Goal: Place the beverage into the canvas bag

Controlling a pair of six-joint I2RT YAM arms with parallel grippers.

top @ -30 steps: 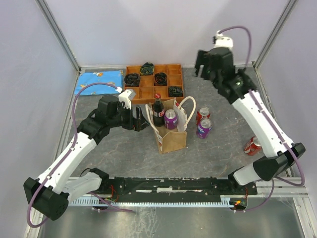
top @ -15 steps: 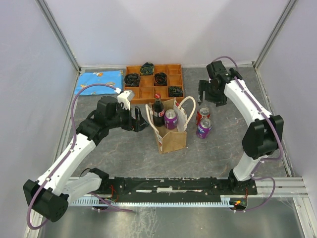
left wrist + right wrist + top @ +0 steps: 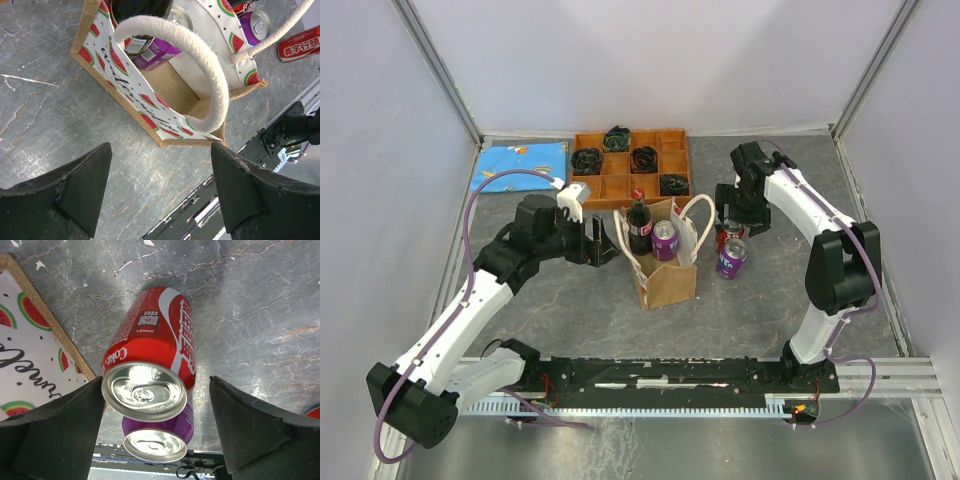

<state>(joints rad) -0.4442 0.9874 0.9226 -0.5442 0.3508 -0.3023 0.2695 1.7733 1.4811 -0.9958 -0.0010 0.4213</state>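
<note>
The tan canvas bag (image 3: 667, 278) with white loop handles stands upright mid-table; it also shows in the left wrist view (image 3: 131, 85). Inside it are a cola bottle (image 3: 638, 222) and a purple can (image 3: 665, 240). To the right of the bag stand a red Coke can (image 3: 728, 238) and a purple can (image 3: 731, 260). My right gripper (image 3: 735, 215) is open just above the red can (image 3: 152, 345), one finger on each side of its top, with the purple can (image 3: 159, 440) in front. My left gripper (image 3: 603, 240) is open and empty, left of the bag.
A wooden compartment tray (image 3: 630, 165) holding black items sits at the back. A blue patterned cloth (image 3: 520, 165) lies back left. Another red can (image 3: 300, 44) lies on its side right of the bag. Metal frame posts edge the table.
My right arm has swung down from high at the back and now has its open gripper over the red can. The left arm has hardly moved.
</note>
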